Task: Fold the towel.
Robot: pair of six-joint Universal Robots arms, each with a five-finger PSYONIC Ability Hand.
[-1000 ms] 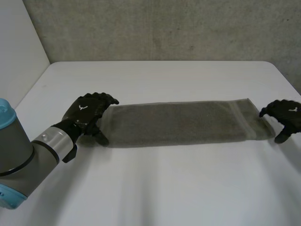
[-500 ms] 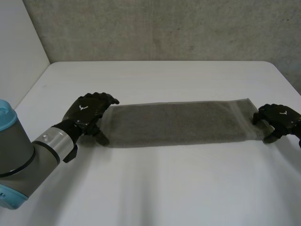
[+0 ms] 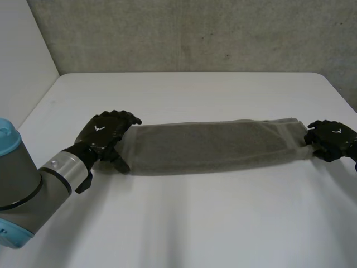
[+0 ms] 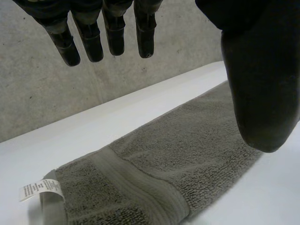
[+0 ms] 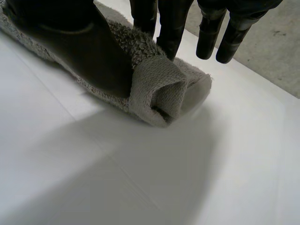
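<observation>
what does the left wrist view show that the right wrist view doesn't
Left wrist view: one end of the towel lying flat, with a white label and a woven band across it, and the left hand above it, fingers straight, thumb apart, gripping nothing.
Right wrist view: the other end bunched into a curl, pinched between the thumb and fingers of the right hand.
Both: the grey towel, the white table and the concrete wall.
</observation>
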